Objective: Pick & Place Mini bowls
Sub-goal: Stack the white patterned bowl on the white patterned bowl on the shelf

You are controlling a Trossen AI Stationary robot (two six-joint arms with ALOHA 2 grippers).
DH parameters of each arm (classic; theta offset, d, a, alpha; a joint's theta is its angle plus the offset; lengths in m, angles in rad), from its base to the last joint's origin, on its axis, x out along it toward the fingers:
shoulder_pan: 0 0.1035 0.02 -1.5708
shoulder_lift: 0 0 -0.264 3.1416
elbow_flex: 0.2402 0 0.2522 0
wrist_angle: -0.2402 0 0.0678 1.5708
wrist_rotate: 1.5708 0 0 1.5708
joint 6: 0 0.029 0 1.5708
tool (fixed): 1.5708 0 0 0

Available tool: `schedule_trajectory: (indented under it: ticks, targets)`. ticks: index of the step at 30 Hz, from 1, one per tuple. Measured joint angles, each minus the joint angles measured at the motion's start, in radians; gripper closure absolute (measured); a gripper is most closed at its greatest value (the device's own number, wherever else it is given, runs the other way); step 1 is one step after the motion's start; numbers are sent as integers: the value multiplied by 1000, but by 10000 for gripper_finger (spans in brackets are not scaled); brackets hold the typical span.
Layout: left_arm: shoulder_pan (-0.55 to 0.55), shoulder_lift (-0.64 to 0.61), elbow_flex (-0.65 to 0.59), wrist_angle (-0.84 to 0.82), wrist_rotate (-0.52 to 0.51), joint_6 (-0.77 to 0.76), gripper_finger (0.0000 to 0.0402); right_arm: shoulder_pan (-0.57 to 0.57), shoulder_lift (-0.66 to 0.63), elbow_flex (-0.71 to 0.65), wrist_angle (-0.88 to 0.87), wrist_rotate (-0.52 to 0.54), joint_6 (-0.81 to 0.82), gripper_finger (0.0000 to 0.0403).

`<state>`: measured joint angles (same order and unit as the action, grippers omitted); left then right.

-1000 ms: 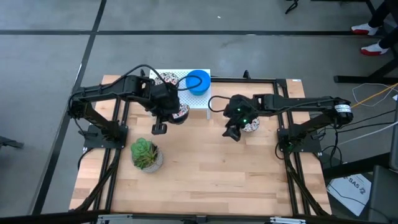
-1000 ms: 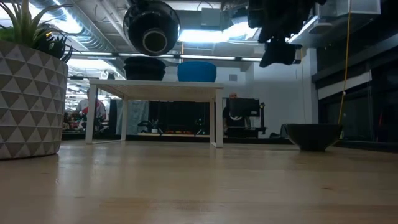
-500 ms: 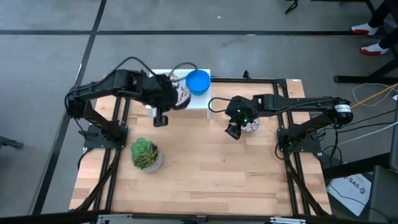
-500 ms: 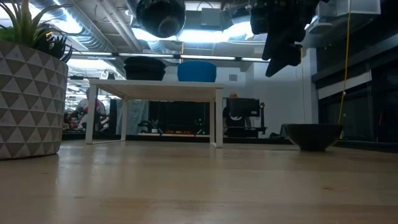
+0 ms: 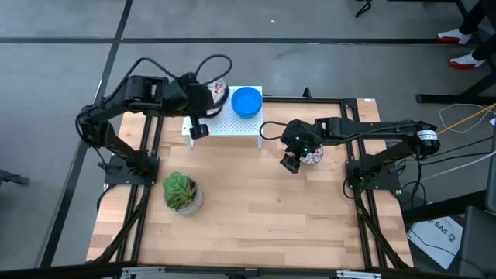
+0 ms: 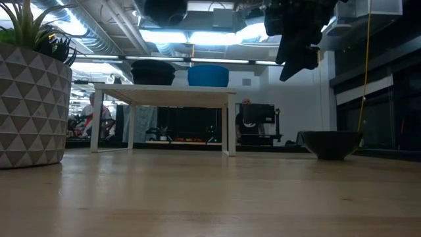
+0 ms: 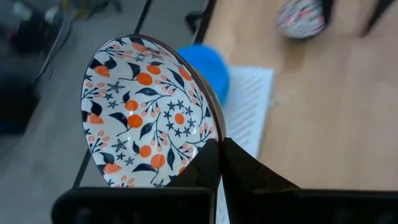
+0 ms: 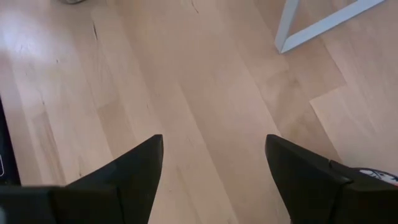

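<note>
My left gripper [image 5: 209,94] is shut on a white mini bowl with a red-and-dark floral pattern [image 7: 146,112], high above the white stand [image 5: 232,125]; it shows at the low view's top [image 6: 164,9]. A blue mini bowl [image 5: 246,101] sits by its base on the stand, and a dark-looking bowl [image 6: 152,72] sits beside it. A second floral mini bowl [image 5: 312,156] rests by its base on the table. My right gripper [image 5: 290,162] hangs open just left of it, pointing down [image 8: 214,168]. My left gripper pinches the floral bowl's rim [image 7: 210,138], one finger on the patterned inside and one on the outer wall. The bowl is lifted clear and stands on edge, its inside turned sideways.
A potted green succulent [image 5: 182,192] in a patterned pot [image 6: 33,105] stands at the table's left. The white stand's legs [image 8: 311,25] rise near the far edge. Bare wood fills the table's middle and near half [image 5: 263,225].
My left gripper has carried the floral bowl up and toward the far edge, from in front of the stand to over its far-left part. My right gripper has tipped its fingers downward beside the bowl on the table.
</note>
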<state>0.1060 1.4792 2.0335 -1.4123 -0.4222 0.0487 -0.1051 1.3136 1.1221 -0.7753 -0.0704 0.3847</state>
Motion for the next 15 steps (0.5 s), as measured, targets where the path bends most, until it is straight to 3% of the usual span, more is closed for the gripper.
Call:
schedule_trajectory:
  ticks: [8,15]
  targets:
    - [82,17,-2,-109,-57,-96,399,0,0,0,1,0,7,121]
    - [135,71,-2,-119,-44,-65,399,0,0,0,27,0,7,121]
